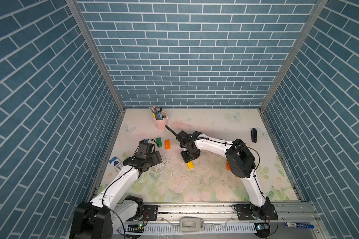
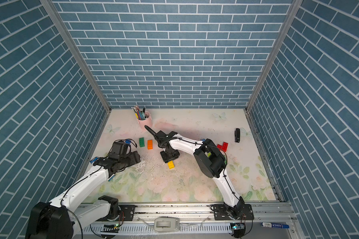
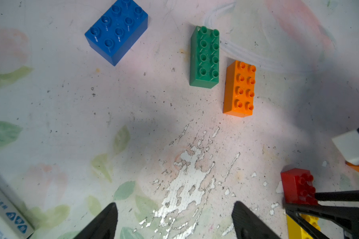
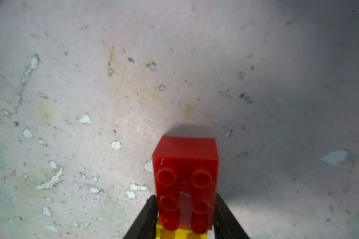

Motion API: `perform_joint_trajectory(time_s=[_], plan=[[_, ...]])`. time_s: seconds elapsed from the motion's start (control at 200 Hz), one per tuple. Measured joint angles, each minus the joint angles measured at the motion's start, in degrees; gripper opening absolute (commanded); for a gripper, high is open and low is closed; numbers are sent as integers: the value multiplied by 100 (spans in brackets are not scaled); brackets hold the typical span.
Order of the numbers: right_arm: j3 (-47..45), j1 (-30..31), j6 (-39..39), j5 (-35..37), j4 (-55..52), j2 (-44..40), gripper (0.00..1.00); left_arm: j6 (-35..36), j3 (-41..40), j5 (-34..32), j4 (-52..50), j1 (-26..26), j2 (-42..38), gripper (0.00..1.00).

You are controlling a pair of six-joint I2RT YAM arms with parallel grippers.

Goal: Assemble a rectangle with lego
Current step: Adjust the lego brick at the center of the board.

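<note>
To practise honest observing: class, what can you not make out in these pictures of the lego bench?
- Yellow brick: right wrist view, cut by the edge, overlapped by the red brick.
- Blue brick: in a top view, mostly behind the left wrist camera.
- Orange brick: in a top view, mostly behind the right arm.
- Right gripper: right wrist blur hides whether it presses the red brick.
- Box label: left wrist view, blurred.

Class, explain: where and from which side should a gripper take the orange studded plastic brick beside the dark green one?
From straight above, jaws across its two long side walls at mid-length. The orange studded plastic brick lies flat, studs up, with a narrow gap to the dark green brick.
</note>
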Motion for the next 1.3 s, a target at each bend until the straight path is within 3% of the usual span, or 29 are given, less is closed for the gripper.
perform_joint_trajectory(time_s=[0.31, 0.505, 0.8, 0.885, 1.115, 1.3], plan=[[81, 15, 0, 0, -37, 52, 42, 0, -42, 4, 33, 0, 0, 88], [109, 22, 0, 0, -52, 63, 61, 0, -42, 7, 33, 0, -2, 88], [-164, 24, 83, 7, -140, -306, 64, 4, -42, 20, 33, 0, -2, 88], [-546, 26, 234, -50, -146, -802, 62, 4, -42, 20, 33, 0, -2, 88], [-1777, 26, 903, -166, -22, -2184, 39, 7, -42, 35, 44, -15, 4, 87], [-2251, 26, 1224, -175, 197, -2122, 34, 4, -9, 17, 151, -428, 234, 88]])
